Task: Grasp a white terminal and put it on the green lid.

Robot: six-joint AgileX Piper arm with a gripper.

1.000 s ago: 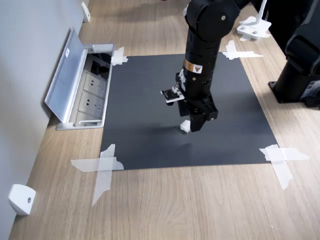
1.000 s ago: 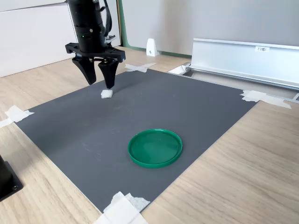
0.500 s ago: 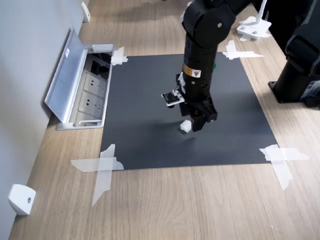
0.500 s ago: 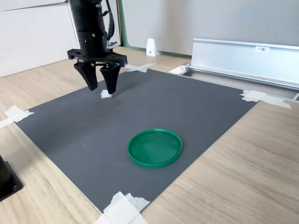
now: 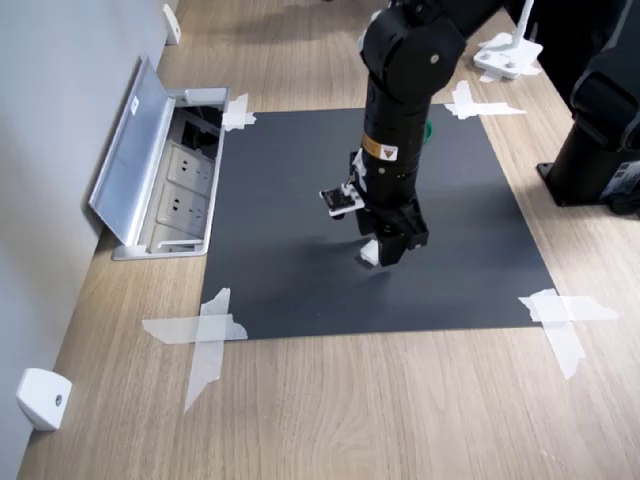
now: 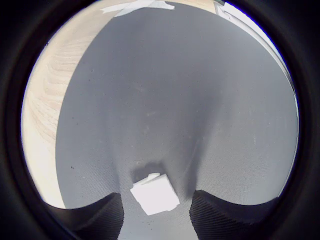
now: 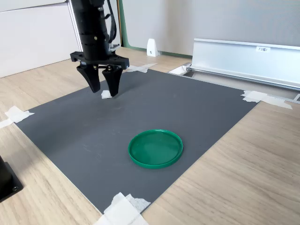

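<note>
Your gripper [image 7: 105,91] hangs low over the dark mat [image 7: 154,112], jaws spread apart with nothing clamped between them, and the white terminal [image 7: 106,94] sits on the mat in the gap between the two fingers. In the wrist view the terminal [image 6: 155,194] lies between the dark fingertips [image 6: 97,215] with mat showing on either side of it, so no contact can be seen there. In the second exterior view one finger partly covers the block, but you still see most of it; in the first exterior view the gripper [image 5: 392,248] hides part of the terminal [image 5: 369,254] too, and whether the fingertips reach the mat is hard to make out. The green lid [image 7: 155,148] lies flat on the mat well apart from the terminal, nearer the second exterior view's camera and to its right. In the first exterior view the arm blocks the lid almost wholly.
</note>
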